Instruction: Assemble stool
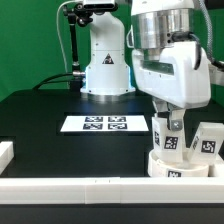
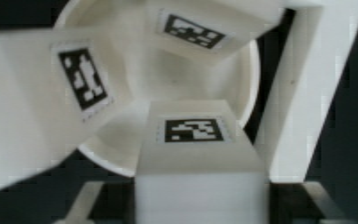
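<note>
Gripper (image 1: 170,128) is down low over the seat disc (image 1: 186,166), jaws drawn in narrow and clamped on a white leg (image 1: 170,137) that stands upright on the disc. From the exterior view, the two fingers sit either side of the leg's upper part, with the leg's black-and-white tag facing the camera just below them.

Up close in the wrist view, that held leg (image 2: 197,170) fills the middle of the picture, tag on its face, with the dark fingers (image 2: 108,198) just visible on either flank. Beyond it the round seat disc (image 2: 247,85) curves away, pale and shallow. Two more tagged legs are here too: one (image 2: 78,85) leaning in at the side, another (image 2: 202,28) at the far rim. Whether those two are seated in sockets or just resting, I can't quite tell from this blurry angle.

Back to the exterior view: a second leg (image 1: 207,140) stands on the disc toward the exterior view's right, close beside the held one. The disc sits on the black table (image 1: 40,125), tight against the white border rail (image 1: 100,186) along the near edge. Well apart, toward the middle, lies the marker board (image 1: 105,124), and behind it rises the arm's white base (image 1: 106,60).
</note>
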You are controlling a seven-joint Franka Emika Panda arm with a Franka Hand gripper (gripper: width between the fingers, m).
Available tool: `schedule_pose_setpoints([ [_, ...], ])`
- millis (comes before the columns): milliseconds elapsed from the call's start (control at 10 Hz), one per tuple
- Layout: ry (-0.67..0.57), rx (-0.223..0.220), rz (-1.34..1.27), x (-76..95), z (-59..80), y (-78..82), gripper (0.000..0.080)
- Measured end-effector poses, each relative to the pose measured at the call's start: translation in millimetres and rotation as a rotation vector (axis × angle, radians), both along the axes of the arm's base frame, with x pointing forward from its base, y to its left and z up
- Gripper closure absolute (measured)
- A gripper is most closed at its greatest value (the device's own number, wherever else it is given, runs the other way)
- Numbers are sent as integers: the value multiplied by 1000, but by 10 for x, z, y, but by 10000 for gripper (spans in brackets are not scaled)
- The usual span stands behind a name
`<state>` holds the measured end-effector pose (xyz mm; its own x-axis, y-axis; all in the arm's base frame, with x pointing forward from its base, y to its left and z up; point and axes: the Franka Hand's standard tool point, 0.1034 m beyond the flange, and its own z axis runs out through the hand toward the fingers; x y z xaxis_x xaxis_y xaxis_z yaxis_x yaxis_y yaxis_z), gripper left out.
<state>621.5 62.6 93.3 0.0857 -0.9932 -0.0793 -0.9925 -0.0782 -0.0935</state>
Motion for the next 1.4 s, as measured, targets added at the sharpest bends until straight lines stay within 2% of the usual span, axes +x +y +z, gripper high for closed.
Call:
schedule_pose_setpoints([
  [600, 17, 49, -427, 39, 12, 17, 462],
  [900, 43, 87, -634, 12, -36, -71, 462],
  [1400, 50, 149, -758, -1, -50, -89, 461],
])
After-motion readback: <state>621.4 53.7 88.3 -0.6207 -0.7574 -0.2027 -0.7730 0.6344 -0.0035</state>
